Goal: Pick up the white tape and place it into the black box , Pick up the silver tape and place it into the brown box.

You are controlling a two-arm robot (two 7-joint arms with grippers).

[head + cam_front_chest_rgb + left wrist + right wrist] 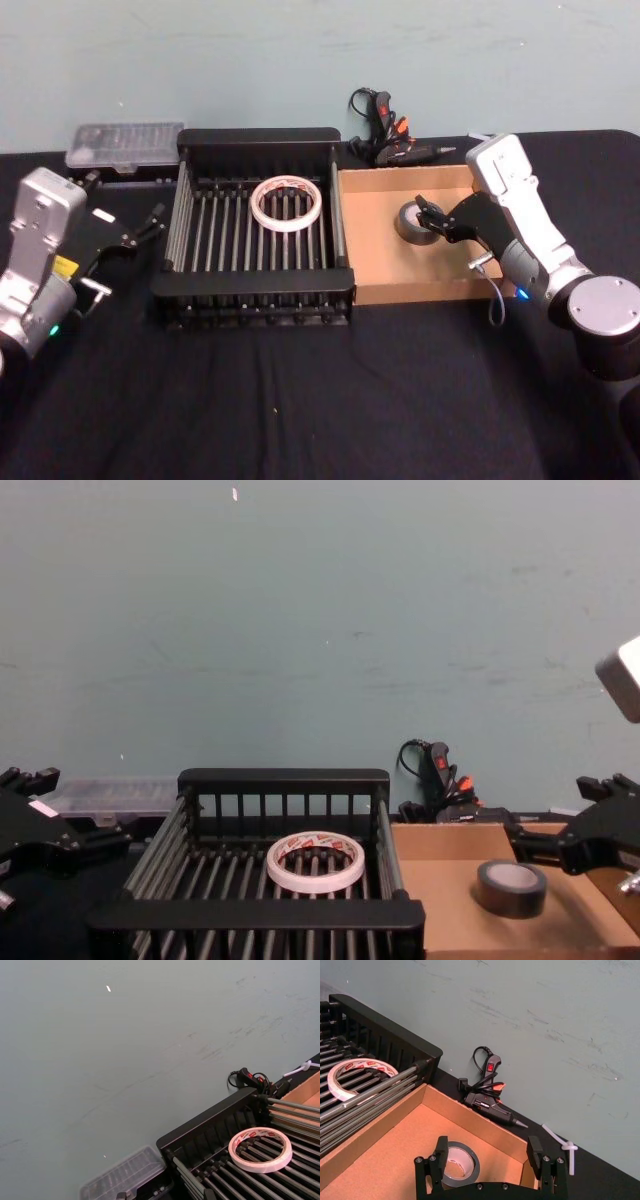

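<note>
- The white tape (286,203) lies flat on the barred floor of the black box (255,290), toward the box's far wall.
- The brown box (370,190) sits on the counter (300,400) touching the black box on its right side.
- The silver tape (412,221) lies flat on the brown box's floor, well right of the black box.
- The right pincer (430,214) hangs over the brown box just beside the silver tape, its fingers (440,1147) spread wide and gripping nothing; in the right wrist view the roll lies near one finger, apart from the other.
- The left pincer (150,225) hovers just outside the black box's left wall, spread open and empty.
- A black glue gun (385,140) lies behind the brown box, right of the black box's far corner.
- A clear plastic case (125,146) rests beside the black box's far left corner.
</note>
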